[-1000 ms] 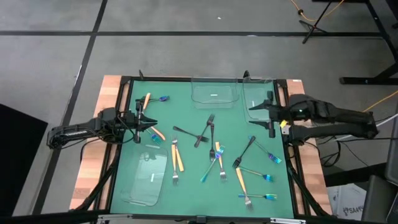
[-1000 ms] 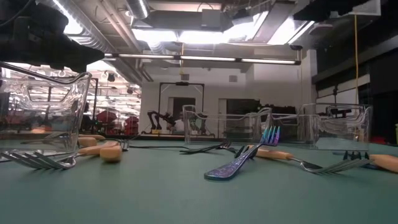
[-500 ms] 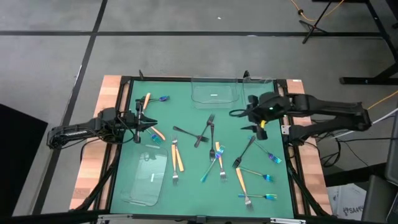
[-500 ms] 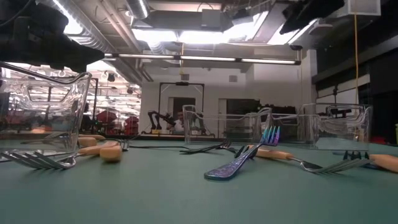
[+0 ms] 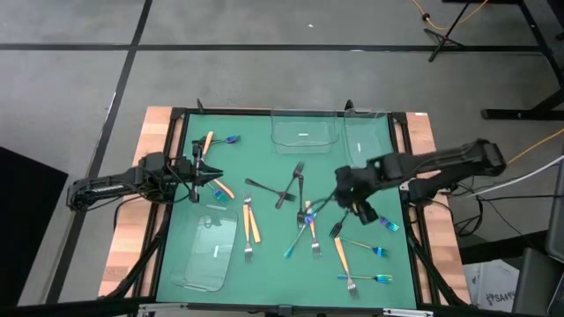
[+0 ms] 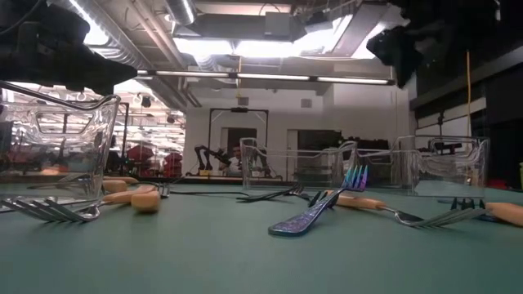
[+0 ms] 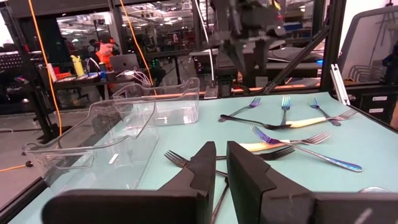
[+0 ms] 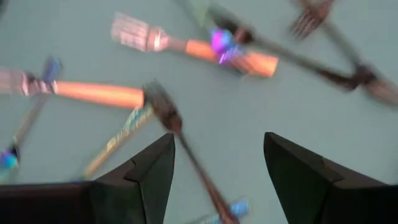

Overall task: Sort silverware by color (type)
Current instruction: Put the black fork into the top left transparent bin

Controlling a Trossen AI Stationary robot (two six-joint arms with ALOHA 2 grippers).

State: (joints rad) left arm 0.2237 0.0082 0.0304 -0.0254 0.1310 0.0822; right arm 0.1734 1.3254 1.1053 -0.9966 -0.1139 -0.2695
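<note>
Silverware lies scattered over the green mat [image 5: 273,238]. The right gripper [image 5: 348,198] hangs over the middle pile with fingers spread wide and empty, a black fork [image 8: 186,146] lying between them below. Dropping straight down onto that fork's handle, clear of the orange-handled fork [image 8: 93,93] crossing nearby, would serve best. The left gripper [image 5: 204,173] waits at the mat's left edge, fingers nearly closed, holding nothing. Printed lettering shows on the white package off the mat.
</note>
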